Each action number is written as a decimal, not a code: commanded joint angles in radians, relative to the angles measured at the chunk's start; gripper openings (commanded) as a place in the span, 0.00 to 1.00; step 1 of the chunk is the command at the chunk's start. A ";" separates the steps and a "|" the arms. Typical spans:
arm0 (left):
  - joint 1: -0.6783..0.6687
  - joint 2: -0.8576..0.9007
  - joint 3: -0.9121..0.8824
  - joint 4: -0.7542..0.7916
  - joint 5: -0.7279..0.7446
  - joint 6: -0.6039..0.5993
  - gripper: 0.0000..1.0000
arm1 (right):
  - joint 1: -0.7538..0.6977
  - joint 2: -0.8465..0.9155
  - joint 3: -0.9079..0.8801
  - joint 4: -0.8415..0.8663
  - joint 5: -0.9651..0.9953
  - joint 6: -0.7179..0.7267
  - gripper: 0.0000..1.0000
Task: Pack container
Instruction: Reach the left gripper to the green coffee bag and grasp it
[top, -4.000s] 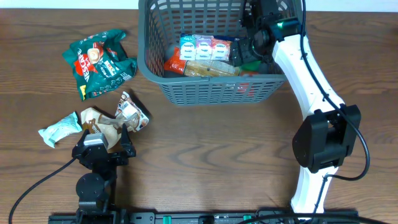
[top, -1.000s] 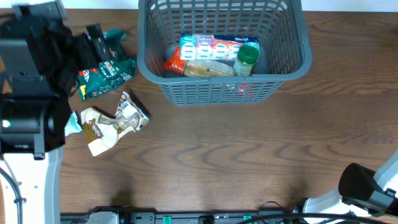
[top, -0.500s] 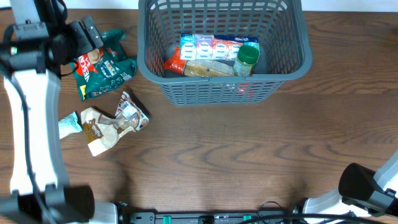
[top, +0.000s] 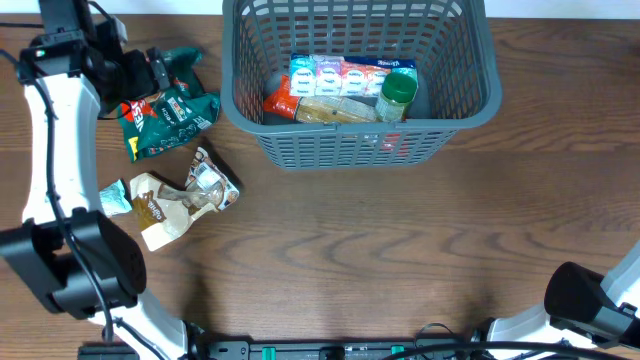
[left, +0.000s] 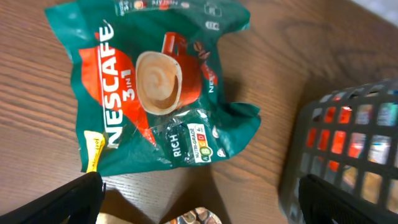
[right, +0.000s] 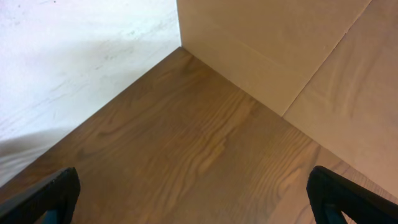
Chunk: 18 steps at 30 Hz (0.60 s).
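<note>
Hovering at the far left of the desk (top: 330, 250), the left claw (top: 148, 72) hangs spread wide and empty above the green Nescafe packet (left: 155, 87), with a crumpled brown sachet (top: 185, 195) and a pale mint wrapper (top: 110, 200) lying near, so the step in hand looks like reaching for the next item. To the right the container (top: 300, 145) stands at the desk's far edge, already holding boxes (top: 340, 72) and a green-lidded jar (top: 397, 95); the next move likely calls for lowering, pinching a raised crinkle of the packet and lifting it over the rim, while the right claw (right: 196, 208) hangs wide open, empty
</note>
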 joint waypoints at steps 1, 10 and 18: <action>-0.008 0.061 0.003 0.002 -0.027 0.031 0.99 | -0.005 -0.011 -0.001 -0.002 0.008 0.013 0.99; -0.015 0.183 0.003 0.059 -0.079 0.015 0.99 | -0.005 -0.011 -0.001 -0.002 0.008 0.013 0.99; -0.015 0.265 0.003 0.147 -0.096 -0.030 0.99 | -0.005 -0.011 -0.001 -0.002 0.008 0.013 0.99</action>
